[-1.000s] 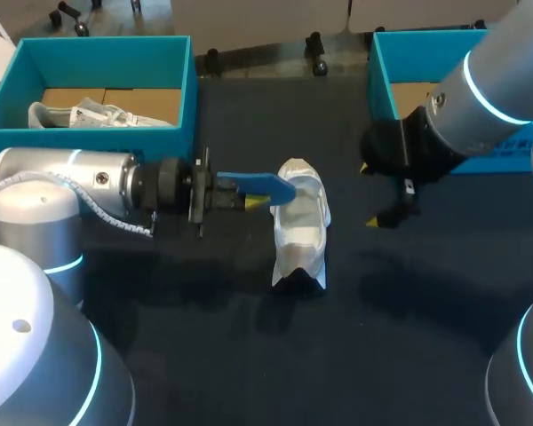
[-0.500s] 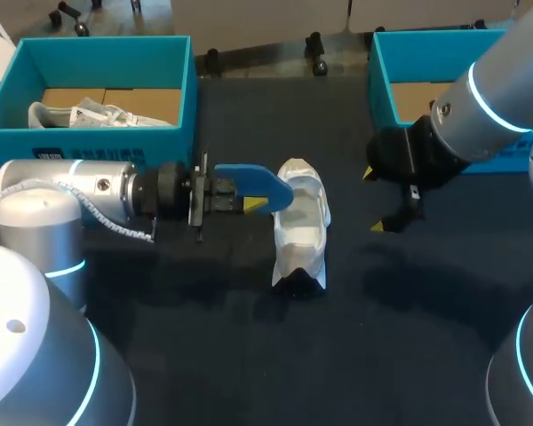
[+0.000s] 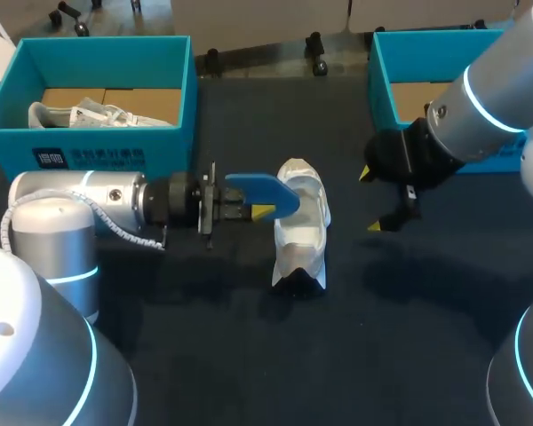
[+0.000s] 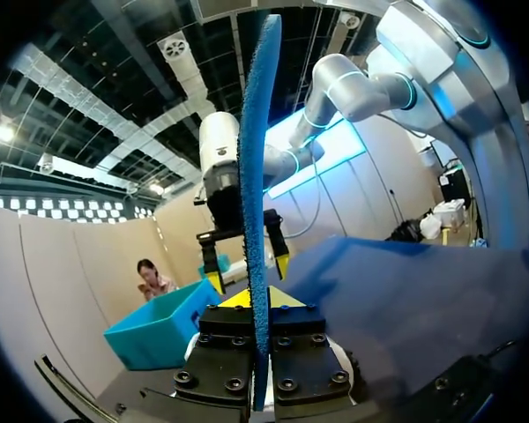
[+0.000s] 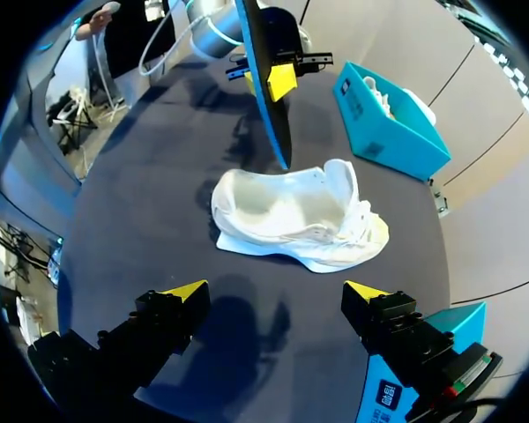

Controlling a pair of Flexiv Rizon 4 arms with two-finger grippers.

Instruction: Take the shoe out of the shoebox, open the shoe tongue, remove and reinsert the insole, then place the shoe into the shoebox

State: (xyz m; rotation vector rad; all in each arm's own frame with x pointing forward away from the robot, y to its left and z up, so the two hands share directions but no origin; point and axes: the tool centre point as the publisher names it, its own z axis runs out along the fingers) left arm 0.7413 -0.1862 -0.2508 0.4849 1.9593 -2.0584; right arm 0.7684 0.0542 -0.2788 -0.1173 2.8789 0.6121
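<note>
A white shoe (image 3: 300,226) lies in the middle of the dark table, also plain in the right wrist view (image 5: 291,211). My left gripper (image 3: 249,209) is just left of it, shut on a blue insole (image 3: 265,189) that stands on edge. The insole's far end reaches over the shoe's left side (image 5: 271,97). In the left wrist view the insole (image 4: 256,176) runs straight out from between the fingers. My right gripper (image 3: 370,200) hovers to the right of the shoe, open and holding nothing (image 5: 273,295).
A teal shoebox (image 3: 182,80) at the back left holds a second white shoe (image 3: 98,114). Another teal shoebox (image 3: 379,67) stands at the back right, behind my right arm. Bare table lies in front of the shoe.
My left gripper has carried the insole a little to the right, toward the shoe. The right gripper has barely shifted and the shoe has stayed put.
</note>
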